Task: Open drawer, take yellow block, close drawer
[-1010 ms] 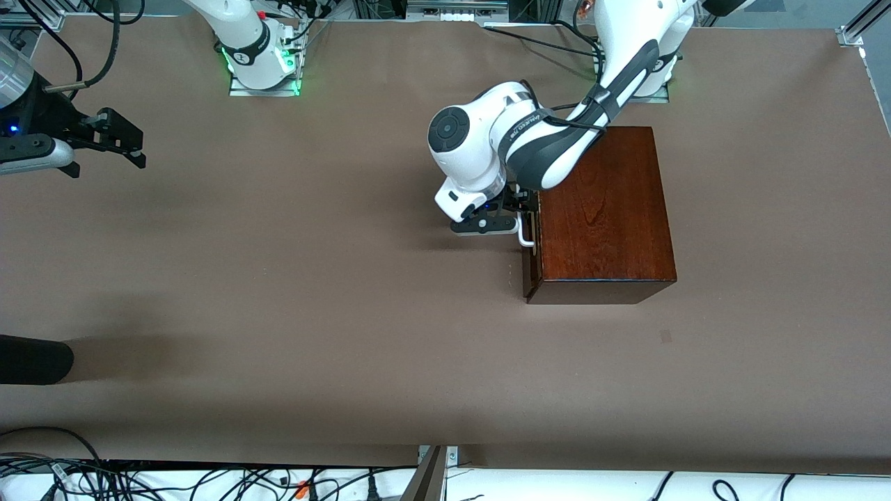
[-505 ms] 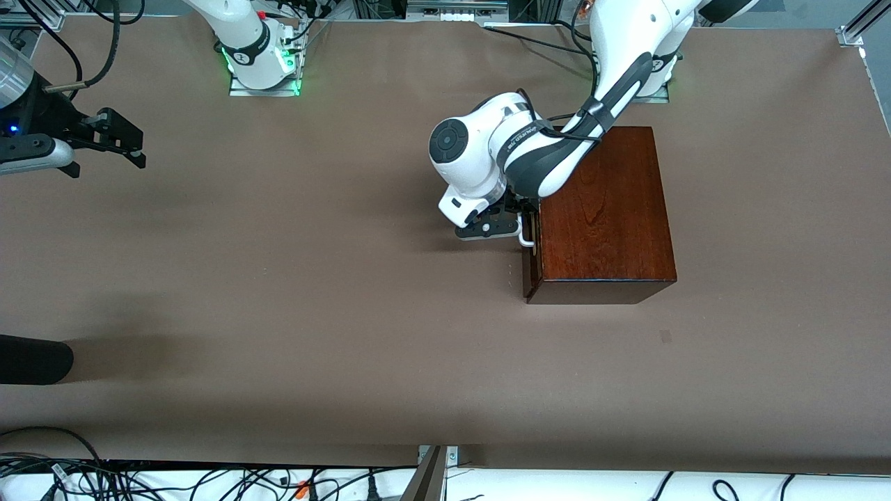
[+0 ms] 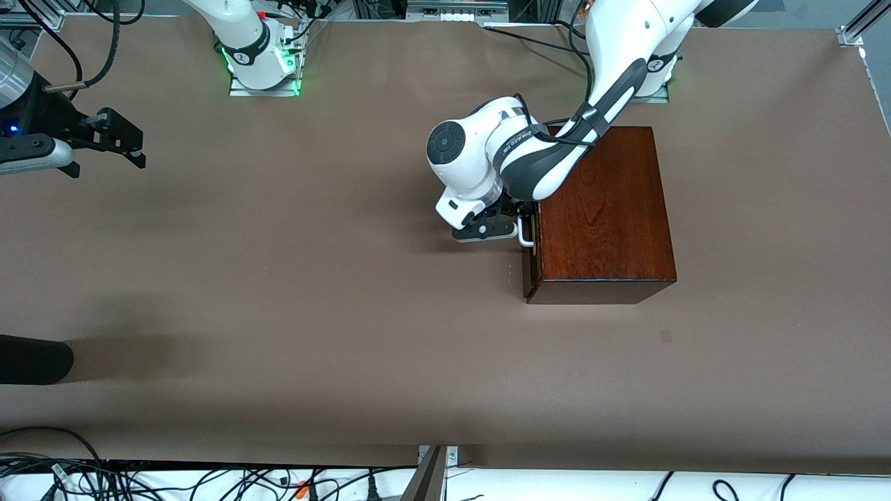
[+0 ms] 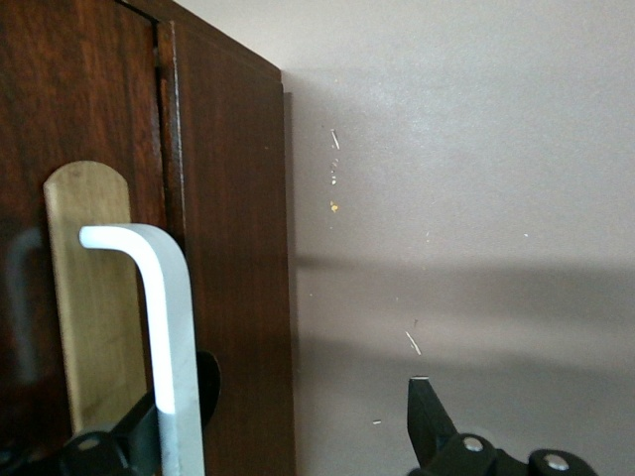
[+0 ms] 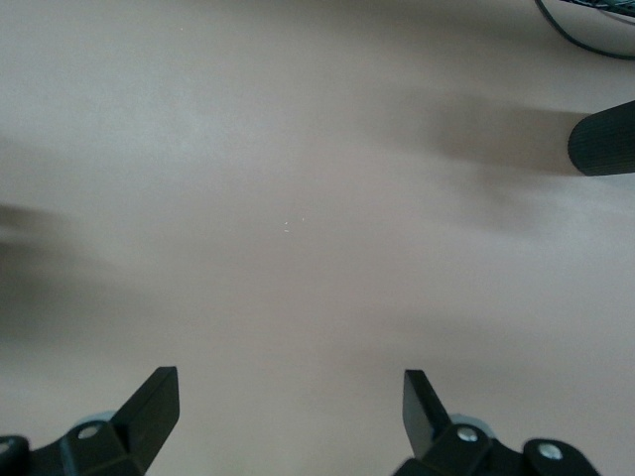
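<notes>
The left gripper (image 4: 288, 436) is sitting at the front of the glossy dark mahogany box (image 3: 605, 216), its black fingers spread apart, with one finger (image 4: 119, 446) tucking in beside the white U-shaped bar handle (image 4: 164, 337) and the other finger (image 4: 432, 421) standing clear over the bare brown table (image 3: 313, 313); nothing is being clamped yet. In the front view this gripper is showing as the dark tip just beside the handle, at the box face turned toward the right arm's end of the table. The drawer (image 4: 223, 248), its dark reddish-brown front lying flush with the box, is judged to be shut, so the opening step is in hand and only at the grasping stage. The yellow block is not appearing in any view; it is presumably lying inside the closed drawer. The next move is calling for the fingers to close on the bar, followed by a straight pull away from the box. The right gripper (image 5: 288, 412), farthest from the work at the right arm's end of the table, is waiting over bare tabletop with its fingers wide apart and holding nothing.
</notes>
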### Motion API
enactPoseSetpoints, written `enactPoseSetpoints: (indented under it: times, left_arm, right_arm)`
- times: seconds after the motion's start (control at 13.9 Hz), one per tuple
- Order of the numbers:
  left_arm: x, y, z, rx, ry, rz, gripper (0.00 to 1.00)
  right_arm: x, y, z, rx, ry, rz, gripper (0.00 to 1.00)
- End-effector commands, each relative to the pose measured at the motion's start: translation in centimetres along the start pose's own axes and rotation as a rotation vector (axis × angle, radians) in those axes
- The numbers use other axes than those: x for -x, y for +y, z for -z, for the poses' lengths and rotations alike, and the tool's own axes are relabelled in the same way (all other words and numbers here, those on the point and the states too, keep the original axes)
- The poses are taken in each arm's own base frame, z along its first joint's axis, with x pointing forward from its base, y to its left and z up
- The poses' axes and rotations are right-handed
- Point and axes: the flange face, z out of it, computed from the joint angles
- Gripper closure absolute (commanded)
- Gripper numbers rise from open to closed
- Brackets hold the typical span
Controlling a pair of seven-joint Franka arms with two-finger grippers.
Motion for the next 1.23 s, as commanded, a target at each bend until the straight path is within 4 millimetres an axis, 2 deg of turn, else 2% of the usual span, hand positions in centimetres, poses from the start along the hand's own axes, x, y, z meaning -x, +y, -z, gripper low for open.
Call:
enactPoseSetpoints:
  times: [0.0, 0.14, 0.22, 0.58, 1.15]
  left_arm:
    - [1.0, 2.1, 0.0, 0.016, 0.027, 0.009, 0.0]
    - [0.6, 2.9, 0.2, 0.035, 0.021, 0.046, 0.0]
    - [1.2, 3.7, 0.8, 0.043, 0.028, 0.042, 0.0]
    - [1.6, 6.1, 2.0, 0.082, 0.039, 0.065, 0.0]
    - [2.6, 9.9, 3.4, 0.14, 0.034, 0.074, 0.0]
  right_arm:
    - [0.0, 0.3, 0.3, 0.01, 0.002, -0.006, 0.0]
    - [0.0, 0.3, 0.3, 0.01, 0.002, -0.006, 0.0]
    - [0.0, 0.3, 0.3, 0.01, 0.002, -0.005, 0.0]
    - [0.0, 0.3, 0.3, 0.01, 0.002, -0.006, 0.0]
    - [0.0, 0.2, 0.4, 0.009, 0.005, -0.007, 0.0]
